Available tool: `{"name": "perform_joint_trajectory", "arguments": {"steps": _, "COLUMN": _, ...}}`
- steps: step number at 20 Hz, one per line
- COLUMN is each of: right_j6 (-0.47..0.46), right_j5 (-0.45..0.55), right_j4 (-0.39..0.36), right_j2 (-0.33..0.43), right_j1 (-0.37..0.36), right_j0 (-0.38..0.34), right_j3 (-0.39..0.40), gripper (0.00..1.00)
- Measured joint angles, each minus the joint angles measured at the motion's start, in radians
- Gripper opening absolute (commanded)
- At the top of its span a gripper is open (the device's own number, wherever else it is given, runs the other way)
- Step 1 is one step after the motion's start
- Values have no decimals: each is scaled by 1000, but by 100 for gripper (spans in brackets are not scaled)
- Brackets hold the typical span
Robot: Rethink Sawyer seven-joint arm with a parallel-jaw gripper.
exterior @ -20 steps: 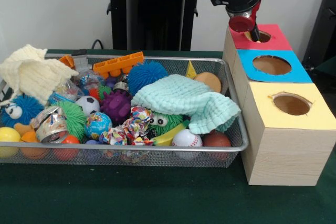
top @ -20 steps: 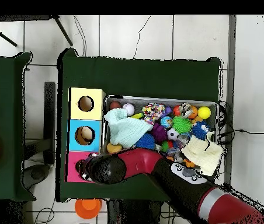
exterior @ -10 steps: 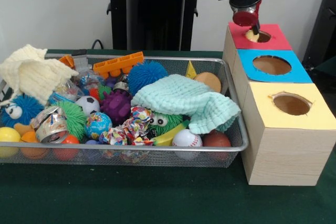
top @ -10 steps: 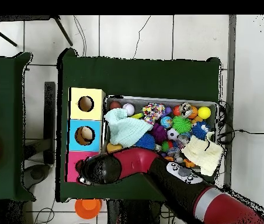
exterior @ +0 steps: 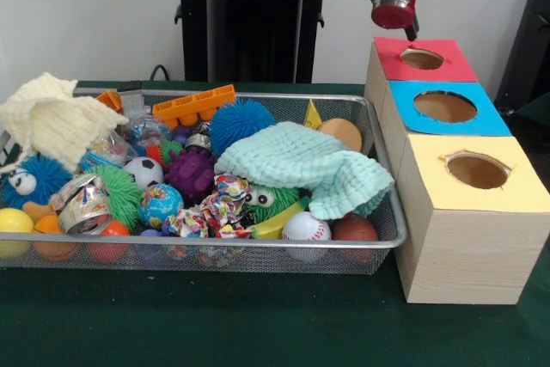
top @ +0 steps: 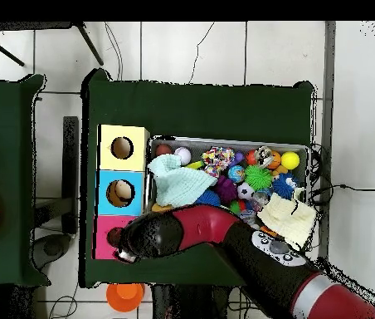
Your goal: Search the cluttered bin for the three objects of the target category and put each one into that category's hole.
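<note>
— Where, the red and black gripper [exterior: 404,25]?
— Above the round hole in the red-topped wooden box [exterior: 423,59]; jaws' state impossible to tell.
— And the toys?
— Heaped in the wire mesh bin [exterior: 344,251] on the green surface [exterior: 258,324], partly under a mint knitted cloth [exterior: 301,165].

One wire bin [exterior: 258,257] sits beside three boxes with one hole each: red [exterior: 425,59], blue [exterior: 447,107], yellow [exterior: 478,171]. Two knitted cloths lie inside, one mint [exterior: 301,163], one cream [exterior: 51,119]. One baseball [exterior: 306,226] shows.
</note>
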Motion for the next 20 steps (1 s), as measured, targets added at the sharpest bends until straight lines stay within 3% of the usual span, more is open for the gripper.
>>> {"name": "perform_joint_trajectory", "arguments": {"steps": 12, "right_j6": 0, "right_j5": 145, "right_j4": -3, "right_j2": 34, "right_j1": -67, "right_j0": -74, "right_j3": -9, "gripper": 0}}
{"name": "perform_joint_trajectory", "arguments": {"steps": 20, "right_j6": 0, "right_j5": 175, "right_j4": -129, "right_j2": 35, "right_j1": -127, "right_j0": -96, "right_j3": -51, "gripper": 0}}
